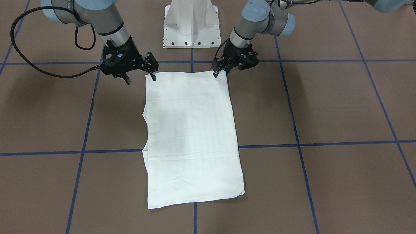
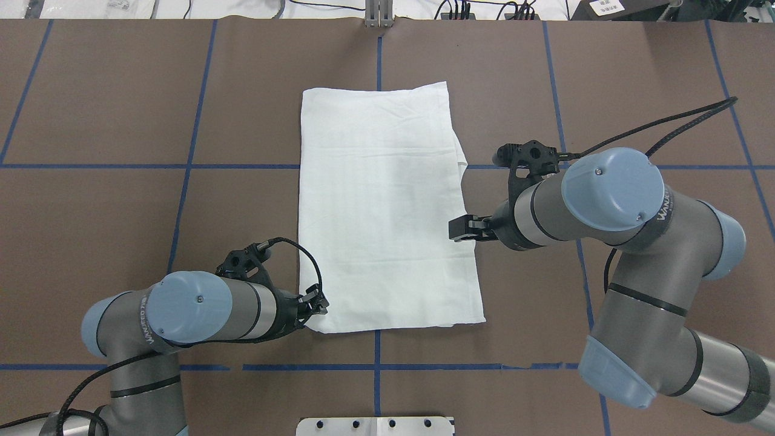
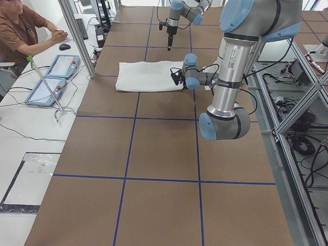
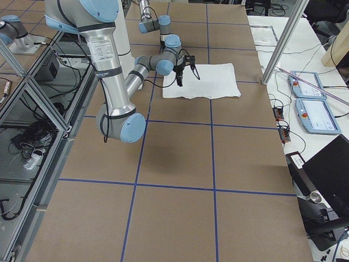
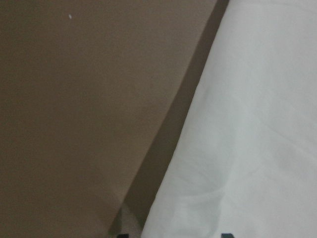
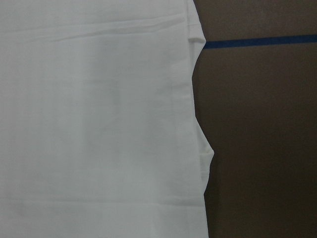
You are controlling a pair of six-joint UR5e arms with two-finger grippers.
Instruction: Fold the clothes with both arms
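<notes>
The left gripper point(image 1: 221, 72), fingers slightly apart and empty, stands low over one robot-side corner of the shirt point(image 1: 191, 136). The right gripper point(image 1: 140, 79) is spread wide, also empty, high above a side edge. The shirt lies flat between them.

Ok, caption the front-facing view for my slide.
Both open, left gripper sits at a robot-side corner and right gripper hovers above a side edge of the folded white shirt.

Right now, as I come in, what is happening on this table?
A robot is folding a white shirt, which lies as a flat, long rectangle on the brown table. The left gripper is at one corner on the robot's side. The right gripper is high above a side edge, fingers apart. Neither seems to hold the cloth.
</notes>
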